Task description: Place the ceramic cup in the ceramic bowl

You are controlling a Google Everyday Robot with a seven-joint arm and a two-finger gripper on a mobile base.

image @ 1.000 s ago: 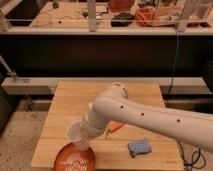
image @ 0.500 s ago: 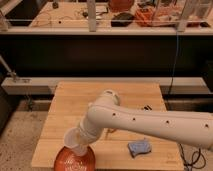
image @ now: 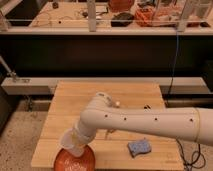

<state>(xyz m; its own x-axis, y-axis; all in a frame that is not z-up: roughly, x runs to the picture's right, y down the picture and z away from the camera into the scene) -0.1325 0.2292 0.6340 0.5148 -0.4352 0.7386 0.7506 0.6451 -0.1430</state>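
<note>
The ceramic cup [image: 71, 143], small, white and tapered, hangs tilted at the end of my arm, just over the near-left part of the table. My gripper [image: 80, 136] is shut on the cup; the wrist and the cup hide most of it. The ceramic bowl [image: 75, 161], orange-red with a pale pattern inside, sits at the table's front-left edge, right under the cup. The cup's lower end is over the bowl's far side, at or just above its rim; I cannot tell whether they touch.
A blue sponge [image: 139, 147] lies on the wooden table [image: 75, 100] to the right of the bowl, under my forearm. A dark cable [image: 148, 106] lies near the table's right edge. A dark counter and cluttered shelves stand behind.
My arm has moved a little left and down, carrying the cup lower over the bowl.
</note>
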